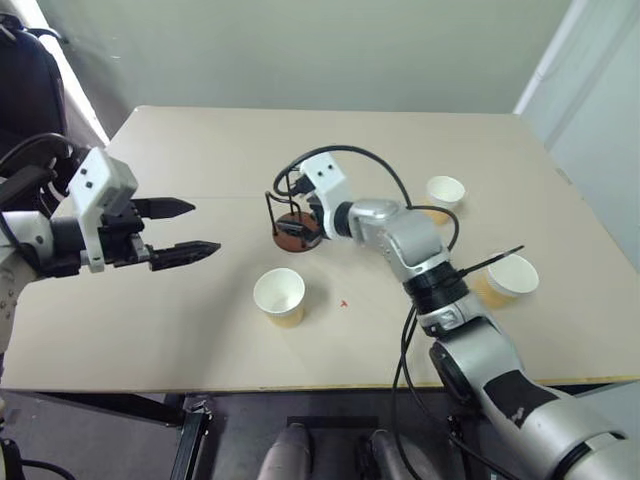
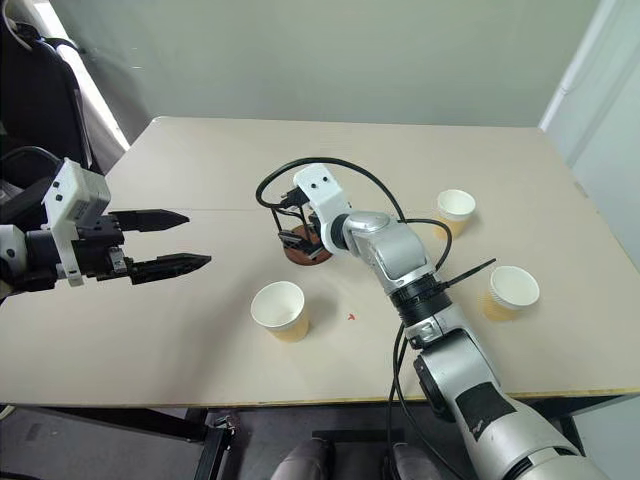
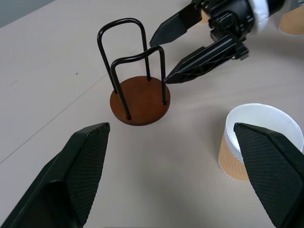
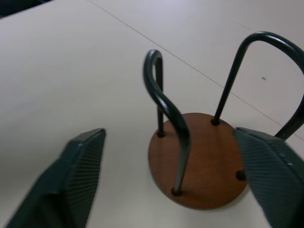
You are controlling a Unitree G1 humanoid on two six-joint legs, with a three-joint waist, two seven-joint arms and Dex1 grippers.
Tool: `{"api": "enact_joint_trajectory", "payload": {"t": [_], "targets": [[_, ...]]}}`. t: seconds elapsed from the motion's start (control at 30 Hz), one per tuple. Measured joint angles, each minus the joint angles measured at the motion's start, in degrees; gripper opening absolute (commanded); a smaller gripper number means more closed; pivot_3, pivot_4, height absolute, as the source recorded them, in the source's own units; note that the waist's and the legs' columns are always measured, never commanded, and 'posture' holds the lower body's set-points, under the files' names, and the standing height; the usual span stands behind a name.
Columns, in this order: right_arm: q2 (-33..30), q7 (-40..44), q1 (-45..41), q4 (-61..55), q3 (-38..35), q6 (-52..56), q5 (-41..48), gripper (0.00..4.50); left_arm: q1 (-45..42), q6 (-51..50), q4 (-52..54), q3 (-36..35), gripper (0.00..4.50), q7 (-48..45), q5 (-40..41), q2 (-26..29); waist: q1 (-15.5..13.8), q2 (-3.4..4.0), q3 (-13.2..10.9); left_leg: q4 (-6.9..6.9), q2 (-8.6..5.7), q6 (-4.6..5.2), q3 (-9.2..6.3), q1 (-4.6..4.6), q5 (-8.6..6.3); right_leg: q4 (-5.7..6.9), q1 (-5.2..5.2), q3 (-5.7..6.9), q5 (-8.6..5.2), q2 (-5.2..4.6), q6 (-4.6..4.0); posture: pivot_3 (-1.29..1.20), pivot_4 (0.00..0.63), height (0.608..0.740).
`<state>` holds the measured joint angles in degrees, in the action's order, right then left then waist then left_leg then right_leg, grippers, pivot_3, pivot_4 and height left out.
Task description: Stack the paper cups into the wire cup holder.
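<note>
We see our right gripper [image 3: 166,57] open, fingertips just beside the empty wire cup holder [image 1: 292,222] at mid-table. Our left gripper [image 1: 185,230] hovers open, well left; nearest paper cup [image 1: 279,296] stands nearer.

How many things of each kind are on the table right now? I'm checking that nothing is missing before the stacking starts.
paper cups: 3 (one near the table's front, one at the far right, one at the right edge)
wire cup holder: 1, holding no cup
Total: 4 things
</note>
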<state>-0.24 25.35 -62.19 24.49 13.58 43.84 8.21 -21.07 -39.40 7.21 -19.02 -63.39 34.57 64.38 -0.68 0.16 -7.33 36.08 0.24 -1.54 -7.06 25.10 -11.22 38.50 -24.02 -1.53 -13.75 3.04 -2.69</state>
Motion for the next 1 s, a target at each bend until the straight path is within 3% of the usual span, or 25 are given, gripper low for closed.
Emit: {"api": "enact_joint_trajectory", "payload": {"t": [0.27,0.3,0.57,0.77,1.0], "targets": [[1.4,0.1,-0.6,5.3,0.0,-5.3,-2.1,0.23,1.2,-1.0,1.7,-2.3,4.5,0.1,0.1,0.7,0.0,0.0,0.0,0.0,0.01,-0.08,0.0,0.0,-0.02,0.19,-0.07,0.02,-0.06,0.0,-0.1,0.0,0.15,0.74],[1.4,0.2,-0.8,5.7,0.0,-5.6,-2.4,0.05,1.2,-1.0,1.7,-2.5,4.5,0.2,0.1,0.7,0.0,0.0,0.0,0.0,0.01,-0.09,0.0,-0.01,-0.02,0.21,-0.08,0.02,-0.07,0.0,-0.11,0.0,0.15,0.74],[-3.5,8.0,-1.5,3.9,0.0,-6.1,-2.1,0.05,1.3,-1.0,1.8,-2.5,4.5,0.3,0.0,0.7,-0.1,-0.01,0.0,0.02,0.01,-0.14,0.0,0.03,-0.02,0.28,-0.09,0.05,-0.1,0.0,-0.17,0.0,0.15,0.74],[-20.8,23.0,1.2,-11.0,-0.7,-4.5,1.0,0.05,-0.4,-0.7,1.3,-1.1,4.5,0.0,-0.1,0.6,-0.4,-0.09,0.0,0.02,0.03,-0.18,0.0,0.03,0.01,0.26,-0.01,0.08,-0.1,0.0,-0.16,0.0,0.15,0.74],[-31.6,35.3,11.5,-27.9,1.1,0.7,6.9,0.05,-2.5,0.0,-0.3,1.0,4.5,-0.5,-0.2,0.6,0.4,-0.09,0.0,-0.03,0.13,-0.25,0.07,-0.16,0.13,0.32,0.09,0.05,-0.1,0.09,-0.16,0.0,0.15,0.74]]}}
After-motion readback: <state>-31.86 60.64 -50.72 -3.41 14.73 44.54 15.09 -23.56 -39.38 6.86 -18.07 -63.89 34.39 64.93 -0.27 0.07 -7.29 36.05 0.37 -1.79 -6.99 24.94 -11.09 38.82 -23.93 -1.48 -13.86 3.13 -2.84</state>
